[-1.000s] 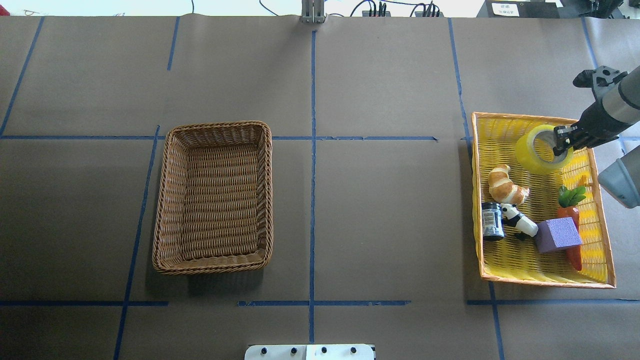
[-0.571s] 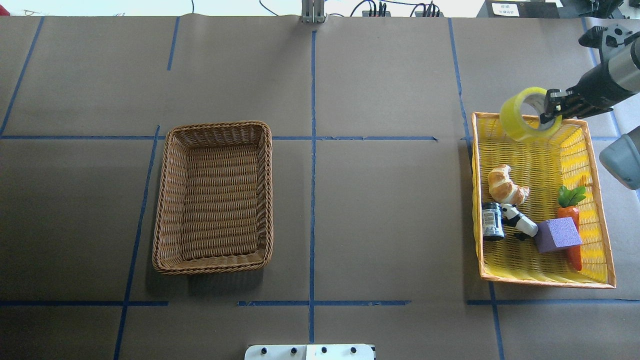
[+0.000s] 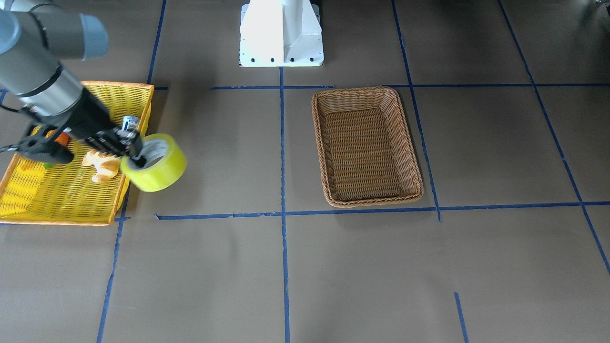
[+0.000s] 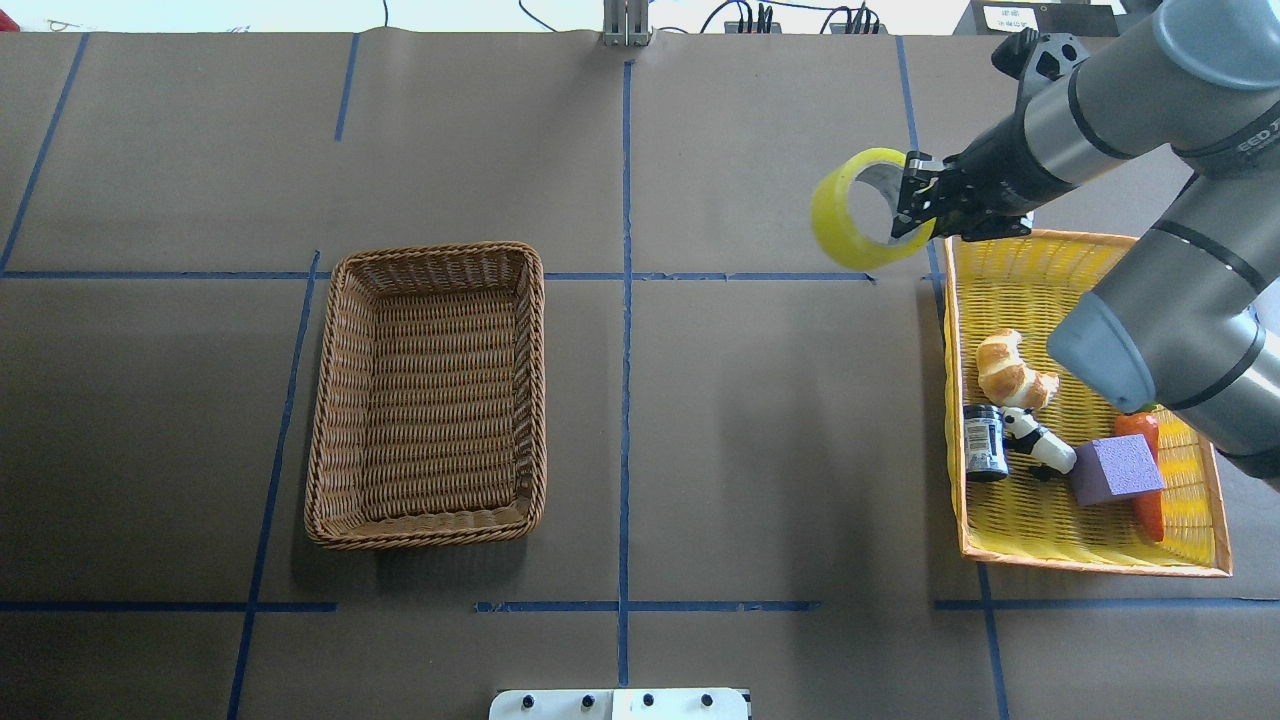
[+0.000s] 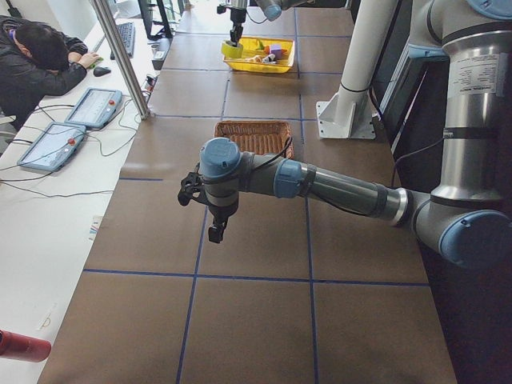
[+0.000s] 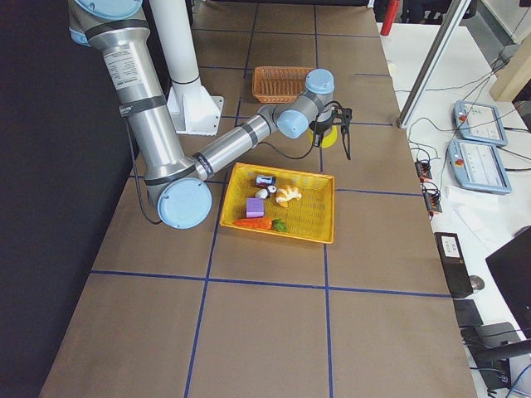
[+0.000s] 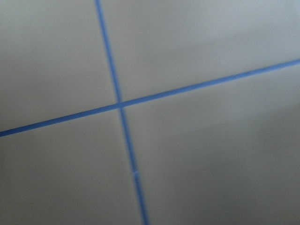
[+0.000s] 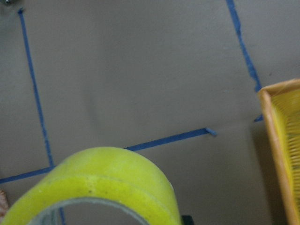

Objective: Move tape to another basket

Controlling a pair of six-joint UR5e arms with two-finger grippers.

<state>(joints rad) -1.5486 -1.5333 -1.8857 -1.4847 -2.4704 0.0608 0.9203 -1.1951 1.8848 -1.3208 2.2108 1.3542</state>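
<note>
The right gripper clamps the packing-tape roll by its wall, one finger inside the core. The roll hangs just past the yellow tray, well apart from the wicker basket. It is stiff, light and probably slick, so the wall hold suits it. I cannot tell whether the left gripper is open or closed.

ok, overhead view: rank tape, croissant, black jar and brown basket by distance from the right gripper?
1. tape: held in the right gripper, just off a corner of the yellow tray.
2. croissant: inside that tray, far half.
3. black jar: same tray, at its left wall, closer to the robot.
4. brown basket: across the table, robot's left side.
</note>
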